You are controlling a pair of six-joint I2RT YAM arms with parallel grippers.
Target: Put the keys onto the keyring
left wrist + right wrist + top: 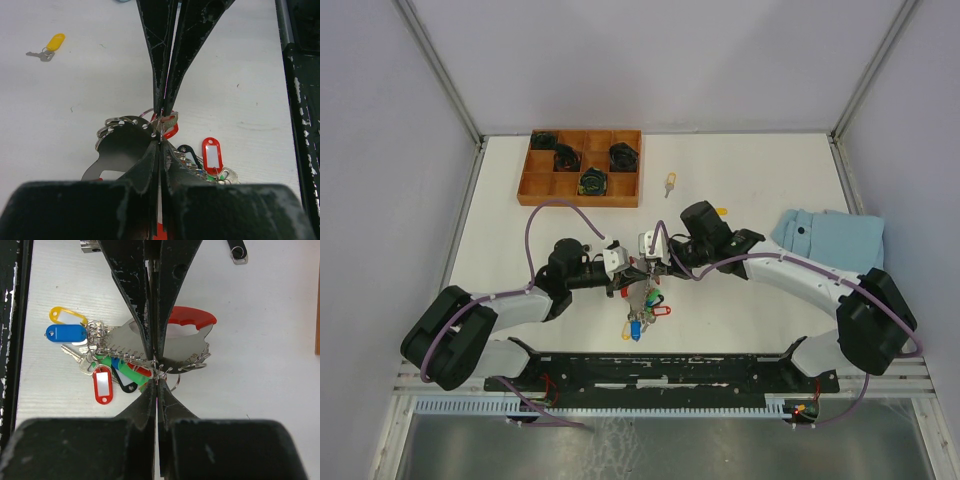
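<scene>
1. The left fingers (148, 167) and right fingers (145, 405) are each pressed together, tip to tip. Both pinch a thin wire ring at the edge of the keyring (642, 305), a silver metal plate with a red curved strap and coloured plastic tags, at 6 o'clock on the white counter (760, 170).
2. Many tagged keys already hang there. A small silver key with a yellow oblong tag (670, 182) lies loose at 12 o'clock, well apart, so the task looks unfinished.
3. At 11 o'clock, a brown wooden compartment tray (538, 185) holds four dark round objects (592, 182), too small to identify.
</scene>
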